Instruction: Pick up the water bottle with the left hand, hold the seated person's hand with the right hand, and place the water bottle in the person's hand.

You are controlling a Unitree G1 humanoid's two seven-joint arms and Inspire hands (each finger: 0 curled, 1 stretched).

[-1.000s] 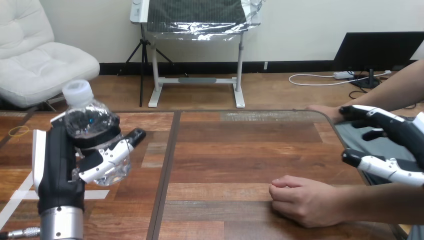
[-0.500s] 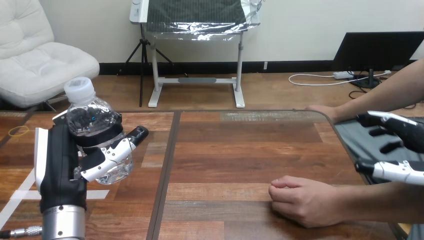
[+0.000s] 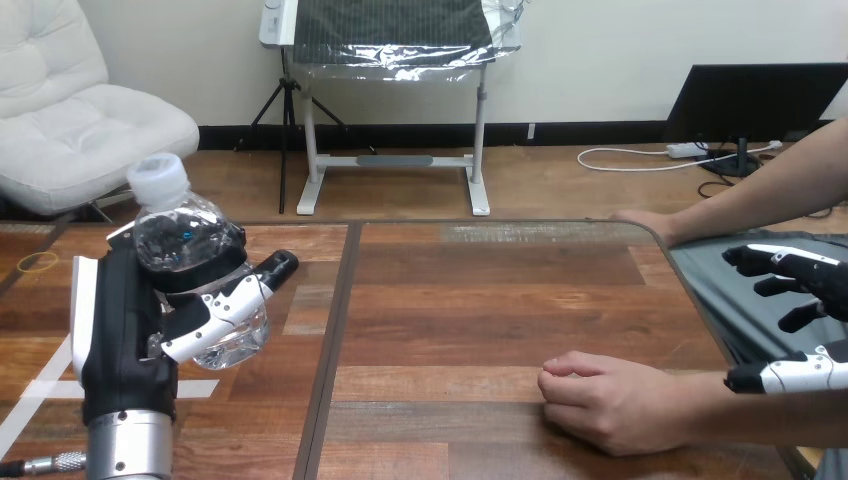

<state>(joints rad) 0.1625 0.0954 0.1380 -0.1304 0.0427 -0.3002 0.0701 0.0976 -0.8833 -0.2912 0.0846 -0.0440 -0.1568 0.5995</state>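
We see the left robot hand point(image 3: 125, 335) closed round the water bottle point(image 3: 195, 250), with fingers and thumb wrapped on its lower half. The bottle is near upright, cap on top, over the left side of the worktop point(image 3: 480, 300). We can't tell whether its base is clear of the surface.

The right robot hand point(image 3: 812, 272) is at the right edge, fingers spread and loosely bent, thumb held apart, nothing in it. Its thumb sits just over the person's forearm; we can't tell if they touch.

The person's near hand point(image 3: 610, 400) is a fist on the worktop, well apart from the bottle and clear of the right robot hand. The person's far hand point(image 3: 640, 217) rests at the far edge.
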